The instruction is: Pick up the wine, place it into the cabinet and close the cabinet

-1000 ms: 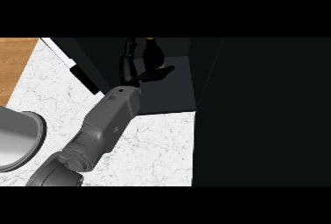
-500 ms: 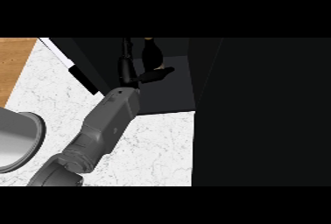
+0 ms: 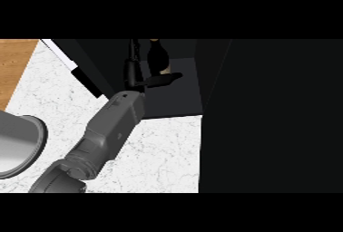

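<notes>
A grey forearm (image 3: pixel 110 131) rises from the lower left of the frame and slants up toward the top centre, and the black left hand (image 3: pixel 137 74) at its tip is inside the dark cabinet (image 3: pixel 171 97). The hand's fingers run straight up along the dark opening, with the thumb (image 3: pixel 164 79) jutting out to the right. Just beside them, up at the top centre of the frame, there's the wine (image 3: pixel 158 54), a dark bottle shape against a paler patch of the cabinet interior. Is the hand clasped round it or only alongside it? I cannot tell; black hand, black bottle and black cabinet blur into each other there.

Below the cabinet lies the white marbled counter (image 3: pixel 157 154), filling the lower middle of the frame. At the left edge sits a grey metal bowl (image 3: pixel 17 145), cut off by the frame. A strip of wooden surface (image 3: pixel 15 68) shows in the upper left corner. The whole right side of the frame is one big dark panel (image 3: pixel 275 118), hiding everything behind it. The right hand shows nowhere in the frame.
</notes>
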Robot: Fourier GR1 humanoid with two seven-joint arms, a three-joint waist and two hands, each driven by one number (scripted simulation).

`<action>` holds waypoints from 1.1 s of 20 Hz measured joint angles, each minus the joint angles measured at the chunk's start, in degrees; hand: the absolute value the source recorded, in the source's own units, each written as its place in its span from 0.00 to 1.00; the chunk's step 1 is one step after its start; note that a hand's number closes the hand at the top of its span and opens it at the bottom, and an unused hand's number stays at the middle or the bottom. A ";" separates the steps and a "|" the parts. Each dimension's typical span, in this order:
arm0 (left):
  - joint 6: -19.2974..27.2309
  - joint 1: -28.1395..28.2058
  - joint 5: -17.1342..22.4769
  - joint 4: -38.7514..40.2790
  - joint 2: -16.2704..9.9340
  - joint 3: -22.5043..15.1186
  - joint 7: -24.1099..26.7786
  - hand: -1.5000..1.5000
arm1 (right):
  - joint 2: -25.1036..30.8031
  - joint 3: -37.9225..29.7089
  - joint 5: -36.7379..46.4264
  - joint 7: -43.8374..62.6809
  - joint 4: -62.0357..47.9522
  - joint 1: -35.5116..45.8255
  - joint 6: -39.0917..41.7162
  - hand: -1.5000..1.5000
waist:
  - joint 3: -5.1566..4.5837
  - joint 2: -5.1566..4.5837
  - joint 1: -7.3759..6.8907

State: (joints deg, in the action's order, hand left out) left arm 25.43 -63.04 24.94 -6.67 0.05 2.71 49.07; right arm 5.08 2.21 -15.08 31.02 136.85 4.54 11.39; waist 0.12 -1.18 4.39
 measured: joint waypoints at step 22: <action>-8.42 2.40 7.09 -3.48 0.05 -5.17 0.35 0.00 | -0.36 1.50 0.21 2.26 -0.09 2.58 -2.22 0.00 | -0.10 0.71 -0.04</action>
State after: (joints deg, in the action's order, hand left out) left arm 17.00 -60.64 32.03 -10.15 0.10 -2.46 49.42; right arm 4.72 3.72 -14.87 33.28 136.76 7.13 9.17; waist 0.02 -0.47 4.34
